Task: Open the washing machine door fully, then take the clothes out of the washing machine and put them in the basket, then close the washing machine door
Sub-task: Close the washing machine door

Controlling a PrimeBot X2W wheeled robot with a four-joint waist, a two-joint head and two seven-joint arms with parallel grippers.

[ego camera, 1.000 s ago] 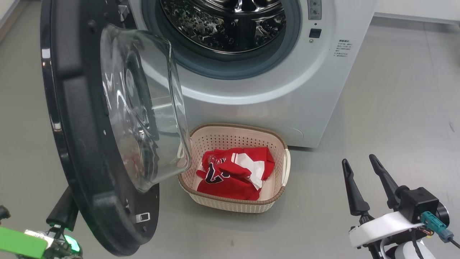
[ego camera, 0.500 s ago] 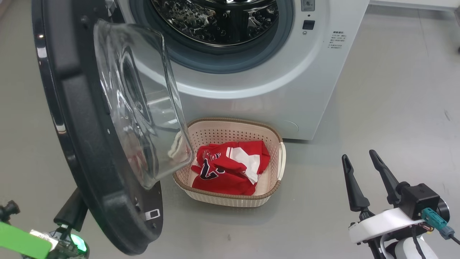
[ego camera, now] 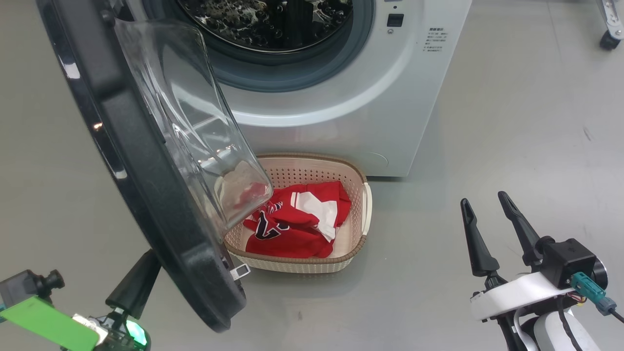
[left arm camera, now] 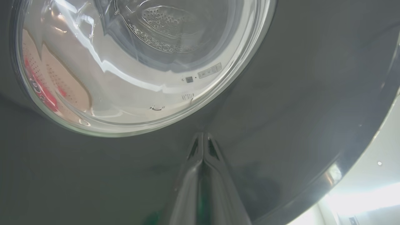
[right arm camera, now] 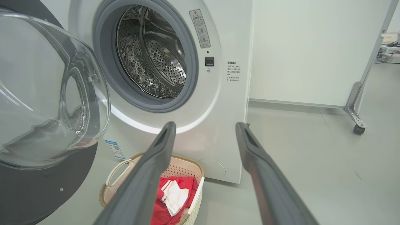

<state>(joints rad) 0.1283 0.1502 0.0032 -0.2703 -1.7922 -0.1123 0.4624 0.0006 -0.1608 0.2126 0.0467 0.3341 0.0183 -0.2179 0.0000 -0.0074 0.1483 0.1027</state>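
Left pincer (left arm camera: 203, 136), closed on nothing, points at the washing machine door (ego camera: 146, 195); right pincer (ego camera: 482, 200) gapes, empty. Its tips may skid on that glossy face, leaving the door unlatched.

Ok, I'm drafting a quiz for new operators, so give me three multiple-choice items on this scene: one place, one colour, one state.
1. Where do the clothes lie? A in the drum; B in the basket; C on the floor.
2. What colour is the basket's rim? A brown; B blue; C green.
3. How does the right pincer stand? A shut empty; B open, empty; C shut on cloth.
Key: B, the red jersey sits inside the basket; A, a brown woven-look band; B, fingers spread, nothing between.
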